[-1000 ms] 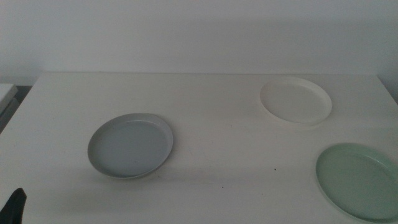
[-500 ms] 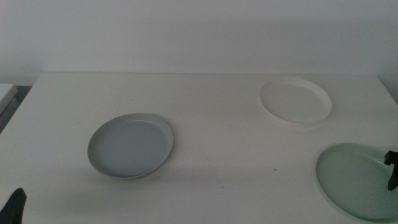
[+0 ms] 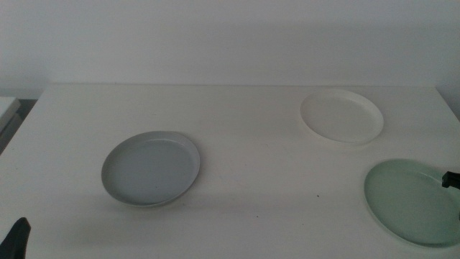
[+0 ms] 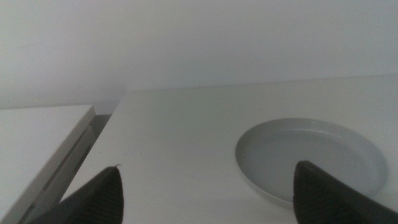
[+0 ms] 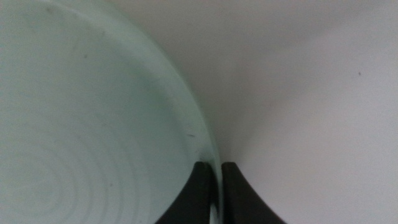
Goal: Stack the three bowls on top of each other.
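The pale green bowl lies at the table's front right. My right gripper comes in from the right edge, and in the right wrist view it is shut on the rim of the green bowl. The light grey bowl lies left of the middle. The white bowl lies at the back right. My left gripper waits at the front left corner, open and empty, with the grey bowl ahead of it.
The white table ends at a pale wall behind. A lower white surface stands beside the table's left edge.
My right gripper has come in from the right edge and closed on the green bowl's rim. The green bowl has shifted slightly up in the picture. The left arm has not moved.
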{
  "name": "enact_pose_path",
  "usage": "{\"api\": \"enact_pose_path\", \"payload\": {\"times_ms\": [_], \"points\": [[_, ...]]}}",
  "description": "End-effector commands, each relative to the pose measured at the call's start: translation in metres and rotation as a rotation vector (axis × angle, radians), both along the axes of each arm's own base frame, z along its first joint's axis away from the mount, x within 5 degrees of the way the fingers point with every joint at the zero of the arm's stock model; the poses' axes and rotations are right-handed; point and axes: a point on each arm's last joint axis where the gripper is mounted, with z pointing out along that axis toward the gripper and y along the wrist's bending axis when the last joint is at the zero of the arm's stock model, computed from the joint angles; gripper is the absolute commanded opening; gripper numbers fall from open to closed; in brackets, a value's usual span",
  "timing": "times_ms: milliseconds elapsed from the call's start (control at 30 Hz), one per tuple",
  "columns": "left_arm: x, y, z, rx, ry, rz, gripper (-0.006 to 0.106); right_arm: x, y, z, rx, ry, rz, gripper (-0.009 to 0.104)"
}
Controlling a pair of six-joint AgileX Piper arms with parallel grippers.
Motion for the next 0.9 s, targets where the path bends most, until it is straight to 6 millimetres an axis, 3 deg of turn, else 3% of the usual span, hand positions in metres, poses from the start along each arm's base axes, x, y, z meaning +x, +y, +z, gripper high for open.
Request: {"api": "enact_pose_path", "payload": {"times_ms": [0,200,333,467,633,733,867], "points": [[0.000,0.000,0.001,-0.004,-0.016,-0.005,0.094,-0.001,0.005,0.008,-0.008,-0.020,0.026,-0.002],[0.000,0.000,0.001,-0.004,-0.016,-0.005,0.094,0.015,0.061,0.077,0.012,-0.223,0.162,-0.002],[0.000,0.000,0.001,-0.004,-0.016,-0.005,0.094,0.042,0.119,0.096,0.107,-0.302,0.262,-0.002],[0.000,0.000,0.001,-0.004,-0.016,-0.005,0.094,0.070,0.168,0.081,0.166,-0.282,0.353,-0.002],[0.000,0.000,0.001,-0.004,-0.016,-0.005,0.094,0.095,0.209,0.049,0.199,-0.230,0.413,-0.002],[0.000,0.000,0.001,-0.004,-0.016,-0.005,0.094,0.102,0.220,0.033,0.200,-0.200,0.433,-0.002],[0.000,0.000,0.001,-0.004,-0.016,-0.005,0.094,0.104,0.222,0.019,0.196,-0.174,0.433,-0.001]]}}
